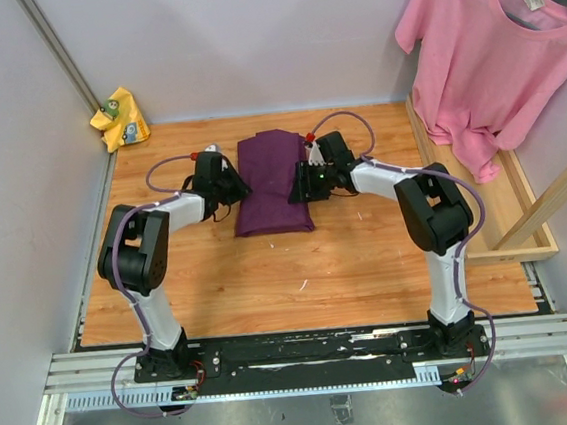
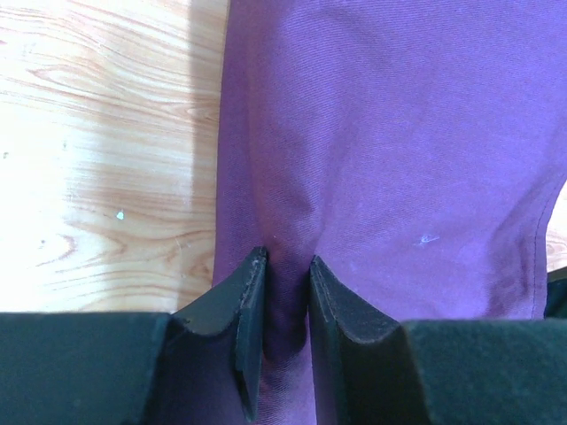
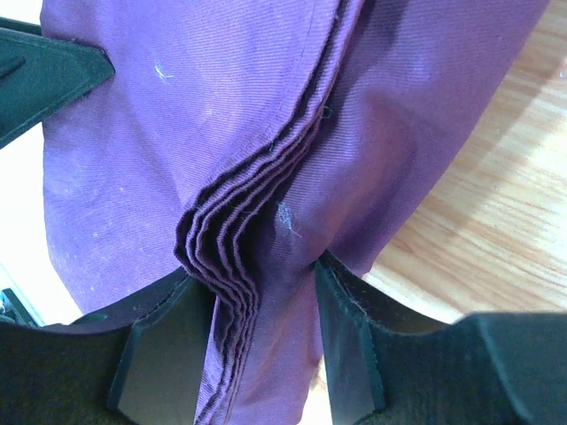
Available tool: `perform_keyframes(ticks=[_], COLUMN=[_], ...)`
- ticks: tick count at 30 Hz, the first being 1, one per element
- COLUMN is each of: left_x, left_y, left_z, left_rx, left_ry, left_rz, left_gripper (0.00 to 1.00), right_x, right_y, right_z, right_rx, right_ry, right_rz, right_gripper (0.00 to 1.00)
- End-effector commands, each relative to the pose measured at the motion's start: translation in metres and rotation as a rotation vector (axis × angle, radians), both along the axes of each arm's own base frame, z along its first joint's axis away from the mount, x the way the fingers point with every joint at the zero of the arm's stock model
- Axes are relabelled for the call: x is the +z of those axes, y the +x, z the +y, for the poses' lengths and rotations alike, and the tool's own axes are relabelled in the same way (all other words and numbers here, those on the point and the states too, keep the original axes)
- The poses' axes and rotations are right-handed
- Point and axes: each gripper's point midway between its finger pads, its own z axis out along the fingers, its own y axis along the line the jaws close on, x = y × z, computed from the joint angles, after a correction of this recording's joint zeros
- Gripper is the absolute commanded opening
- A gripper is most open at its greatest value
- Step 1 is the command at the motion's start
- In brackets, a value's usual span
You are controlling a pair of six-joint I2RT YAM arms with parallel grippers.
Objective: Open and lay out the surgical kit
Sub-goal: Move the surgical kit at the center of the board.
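The surgical kit [image 1: 273, 183] lies as a folded dark purple cloth wrap at the back middle of the wooden table [image 1: 299, 271]. Its tray, instruments and gauze are hidden. My left gripper [image 1: 238, 189] is at the wrap's left edge. In the left wrist view it [image 2: 287, 258] is shut on a pinched ridge of the purple cloth [image 2: 399, 133]. My right gripper [image 1: 299, 183] is at the wrap's right edge. Seen from the right wrist, it [image 3: 257, 266] is part open around a stack of folded cloth layers [image 3: 221, 239].
A pink T-shirt [image 1: 493, 42] hangs at the back right over a wooden frame [image 1: 524, 209] along the table's right side. A yellow rag [image 1: 121, 118] sits at the back left corner. Walls close in behind and on both sides.
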Motion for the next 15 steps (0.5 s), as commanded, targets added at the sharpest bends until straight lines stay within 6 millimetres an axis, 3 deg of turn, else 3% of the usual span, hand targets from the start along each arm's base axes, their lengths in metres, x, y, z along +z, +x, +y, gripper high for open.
perform_keyframes(ticks=[1,7,10,11,15], left_x=[0.014,0.04,0.058,0.064,0.086], left_y=[0.005,0.006,0.004,0.003,-0.005], left_z=[-0.013,-0.002,0.007,0.01,0.02], left_rx=[-0.058,-0.039,-0.018,-0.011,0.007], left_ry=[-0.061,-0.055,-0.013,0.0,0.033], left_rz=[-0.031,-0.09,-0.121,-0.13,-0.166], left_gripper=[0.28,0.49,0.53,0.54,0.59], right_x=[0.002,0.024,0.036,0.051,0.077], right_y=[0.01,0.007,0.005,0.004,-0.002], right_z=[0.006,-0.005,-0.006,-0.006,-0.011], right_rx=[0.022,0.019,0.022,0.025,0.02], right_ry=[0.034,0.067,0.083,0.094,0.108], right_rz=[-0.001,-0.023,-0.031,-0.053,-0.091], right_gripper=[0.49,0.59,0.65,0.66,0.78])
